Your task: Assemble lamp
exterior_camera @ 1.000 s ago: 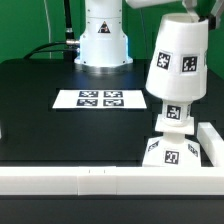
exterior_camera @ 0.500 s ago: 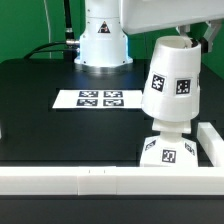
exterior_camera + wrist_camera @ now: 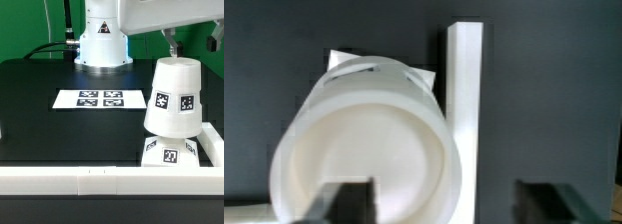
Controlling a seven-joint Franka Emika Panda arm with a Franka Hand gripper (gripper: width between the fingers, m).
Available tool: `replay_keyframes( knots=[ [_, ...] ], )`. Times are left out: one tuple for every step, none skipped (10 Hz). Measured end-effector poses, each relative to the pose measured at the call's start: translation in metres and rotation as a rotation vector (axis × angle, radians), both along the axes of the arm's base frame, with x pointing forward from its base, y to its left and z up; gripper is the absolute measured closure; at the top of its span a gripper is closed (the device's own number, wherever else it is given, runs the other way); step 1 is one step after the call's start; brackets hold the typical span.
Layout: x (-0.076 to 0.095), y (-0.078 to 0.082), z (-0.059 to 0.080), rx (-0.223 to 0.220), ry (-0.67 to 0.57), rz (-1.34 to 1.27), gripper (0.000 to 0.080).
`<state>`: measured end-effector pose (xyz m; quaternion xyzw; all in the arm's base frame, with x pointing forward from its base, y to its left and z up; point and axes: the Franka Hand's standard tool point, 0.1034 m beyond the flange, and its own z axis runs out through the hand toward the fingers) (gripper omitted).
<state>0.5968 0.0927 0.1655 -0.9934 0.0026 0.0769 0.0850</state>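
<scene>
The white conical shade (image 3: pixel 172 96) stands upright on the square stepped base (image 3: pixel 170 153) at the exterior view's right, near the front. The bulb is hidden under the shade. My gripper (image 3: pixel 194 46) hangs just above the shade, open and empty, with its jaws spread much narrower than the shade's top. In the wrist view I look down on the shade (image 3: pixel 375 150), and my gripper (image 3: pixel 452 205) has one dark finger (image 3: pixel 352 203) over the shade and the other off to its side.
The marker board (image 3: pixel 100 98) lies flat mid-table. A white rail (image 3: pixel 90 181) runs along the front and a white wall (image 3: pixel 213 140) stands right beside the base; it also shows in the wrist view (image 3: pixel 468 110). The robot's pedestal (image 3: pixel 103 42) is behind.
The shade, held tilted and higher before, has come down upright over the bulb onto the base. My gripper has let go of it and now sits above it.
</scene>
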Motion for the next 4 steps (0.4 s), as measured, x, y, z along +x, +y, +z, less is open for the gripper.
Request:
replay_keyframes(
  knots=[
    [0.001,-0.003,0.003,0.001,-0.005,-0.001,0.0365],
    [0.0,-0.007,0.009,0.001,0.001,-0.004,0.0187],
    [-0.002,-0.008,0.017,-0.001,0.019,-0.014,0.0127],
    [-0.004,-0.003,0.026,-0.028,0.051,-0.042,0.0105]
  ],
)
